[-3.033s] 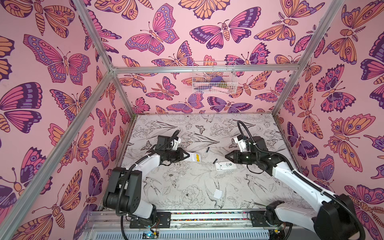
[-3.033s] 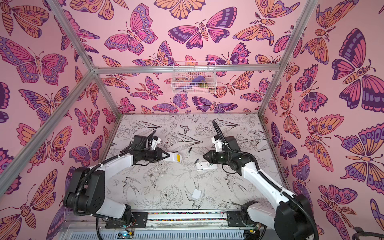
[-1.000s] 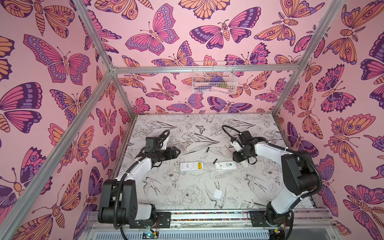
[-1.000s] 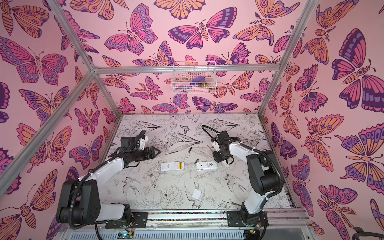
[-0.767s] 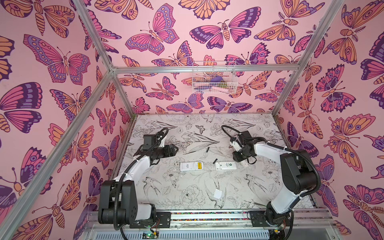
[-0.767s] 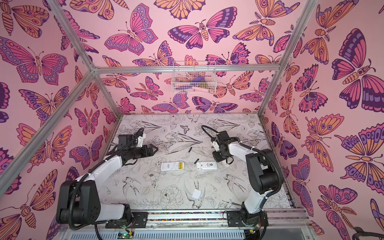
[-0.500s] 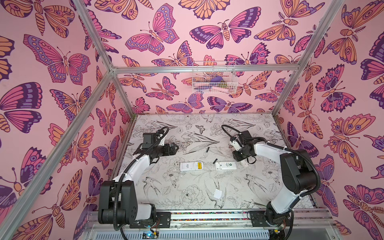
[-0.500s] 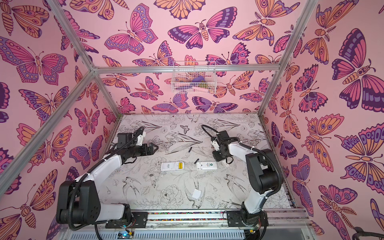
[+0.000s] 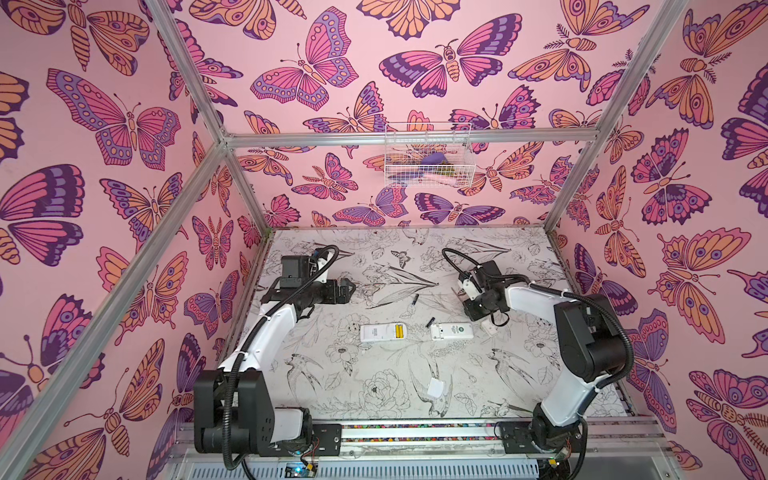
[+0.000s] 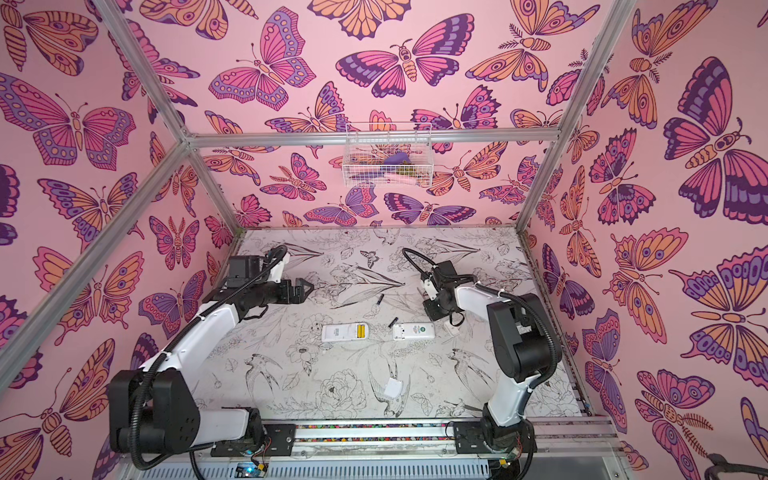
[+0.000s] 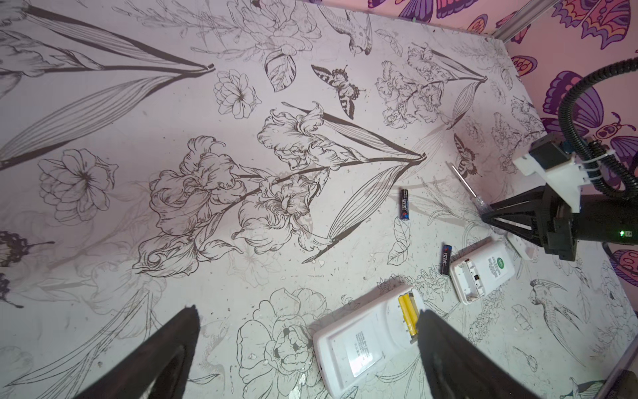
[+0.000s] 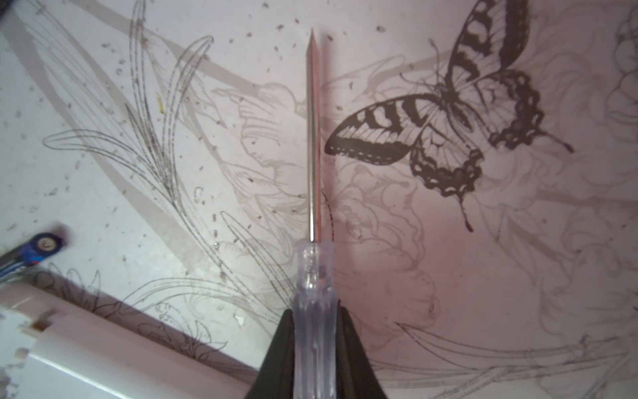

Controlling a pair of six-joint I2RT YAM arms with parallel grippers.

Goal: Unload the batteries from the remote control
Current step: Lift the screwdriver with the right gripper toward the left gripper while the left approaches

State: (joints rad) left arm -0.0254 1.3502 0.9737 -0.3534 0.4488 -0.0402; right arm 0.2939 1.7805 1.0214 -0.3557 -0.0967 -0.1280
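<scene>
Yellow batteries [image 10: 362, 331] in open remote [image 10: 338, 333]

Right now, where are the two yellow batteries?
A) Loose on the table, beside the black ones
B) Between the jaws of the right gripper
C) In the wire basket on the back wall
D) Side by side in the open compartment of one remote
D: the yellow batteries sit side by side in the open compartment of the remote, while only the black batteries lie loose on the table.
</scene>
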